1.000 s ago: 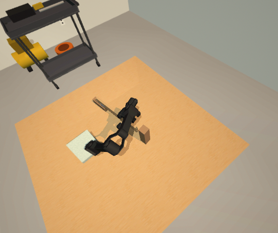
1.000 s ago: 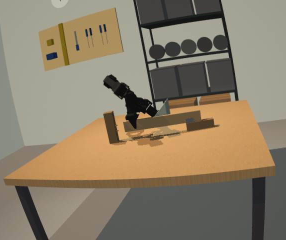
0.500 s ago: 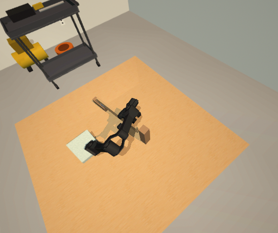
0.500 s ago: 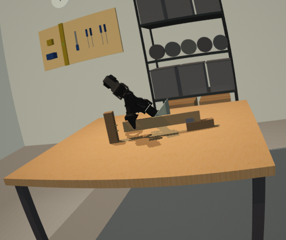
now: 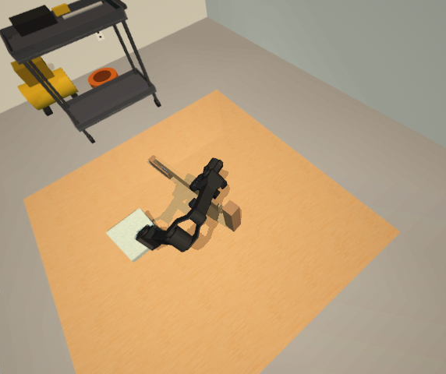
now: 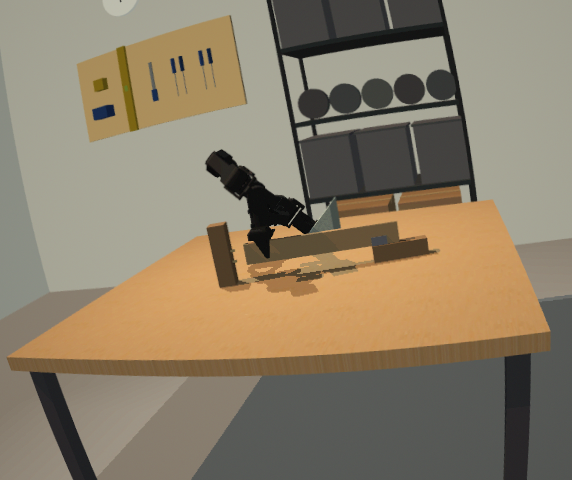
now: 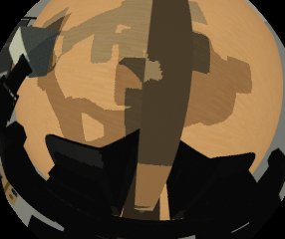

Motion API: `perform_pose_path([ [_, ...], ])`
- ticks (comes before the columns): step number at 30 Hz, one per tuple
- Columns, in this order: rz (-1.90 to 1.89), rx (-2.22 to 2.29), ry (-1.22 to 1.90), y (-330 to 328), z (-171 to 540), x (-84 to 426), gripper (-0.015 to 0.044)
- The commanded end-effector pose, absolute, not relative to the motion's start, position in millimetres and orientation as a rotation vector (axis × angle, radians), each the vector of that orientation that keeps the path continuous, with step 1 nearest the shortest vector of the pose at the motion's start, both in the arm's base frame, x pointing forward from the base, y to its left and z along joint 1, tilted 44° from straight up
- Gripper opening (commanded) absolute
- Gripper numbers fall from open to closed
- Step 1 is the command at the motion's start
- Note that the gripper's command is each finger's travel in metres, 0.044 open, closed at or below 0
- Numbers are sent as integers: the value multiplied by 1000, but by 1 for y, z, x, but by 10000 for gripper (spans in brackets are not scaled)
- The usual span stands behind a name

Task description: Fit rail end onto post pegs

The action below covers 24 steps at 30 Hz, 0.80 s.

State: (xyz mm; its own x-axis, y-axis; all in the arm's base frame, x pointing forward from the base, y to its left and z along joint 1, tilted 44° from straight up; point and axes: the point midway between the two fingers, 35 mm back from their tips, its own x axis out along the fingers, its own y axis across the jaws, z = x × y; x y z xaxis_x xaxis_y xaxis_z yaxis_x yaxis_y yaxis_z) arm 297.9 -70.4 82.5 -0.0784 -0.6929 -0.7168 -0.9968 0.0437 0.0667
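Exterior view: the rail (image 6: 327,240) runs roughly parallel to the table's (image 6: 327,330) far edge, near the middle of the top. Its far end sits at the footboard block (image 6: 400,248), where a small blue-grey bracket (image 6: 379,240) shows against the rail's face. Its near end is raised off the table surface and stands just beside the post (image 6: 221,254), apart from it by a narrow gap. Two small pegs (image 6: 232,256) project from the post's face toward the rail end; they are not seated in the rail. The rail slopes slightly, with the block end a little higher in the picture.

The gripper (image 6: 263,242) comes down from above onto the rail close to its near end, and its jaws are clamped on the rail's two long sides.

Wrist view: the rail (image 7: 162,94) runs straight up the middle of the picture between the two dark fingers, which press on either side of it. Arm and rail shadows lie on the table (image 7: 249,40) beneath.

Top view: the arm's base sits on a pale square plate (image 5: 129,233) toward the table's (image 5: 295,241) left side. The arm reaches across the rail (image 5: 178,181), hiding part of it. The post (image 5: 232,215) stands toward the table's centre, and the footboard block (image 5: 159,164) lies nearer the far-left edge. Whether the rail end touches the pegs cannot be told from this view.
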Motion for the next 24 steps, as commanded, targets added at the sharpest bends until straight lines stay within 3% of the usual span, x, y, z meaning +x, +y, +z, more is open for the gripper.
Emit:
perform_pose_path([
  [1, 794, -1701, 1824, -71, 84, 298, 0],
  [24, 794, -1701, 1824, -77, 89, 298, 0],
])
